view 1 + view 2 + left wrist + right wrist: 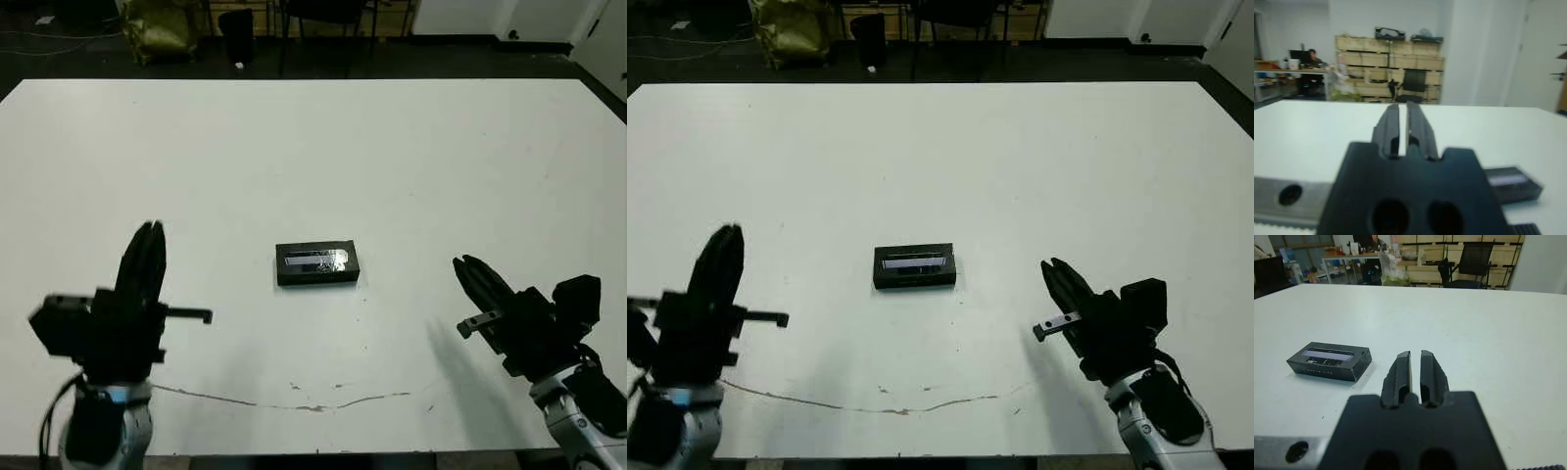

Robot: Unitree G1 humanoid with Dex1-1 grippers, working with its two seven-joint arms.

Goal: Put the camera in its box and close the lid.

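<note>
One white table (392,157), bare apart from the box. Two pincers low near its front edge: left pincer (149,238) pressed together, gripping nothing; right pincer (470,271) likewise together, gripping nothing. Lid (315,259) sitting on box (317,275), glossy strip up, mid-table between both pincers, well apart from each.

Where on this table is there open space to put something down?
Nearly everywhere: the white table is bare beyond the closed box, whose lid is on, and bare between it and each gripper. Only the near corners are taken, by the left gripper and the right gripper.
</note>
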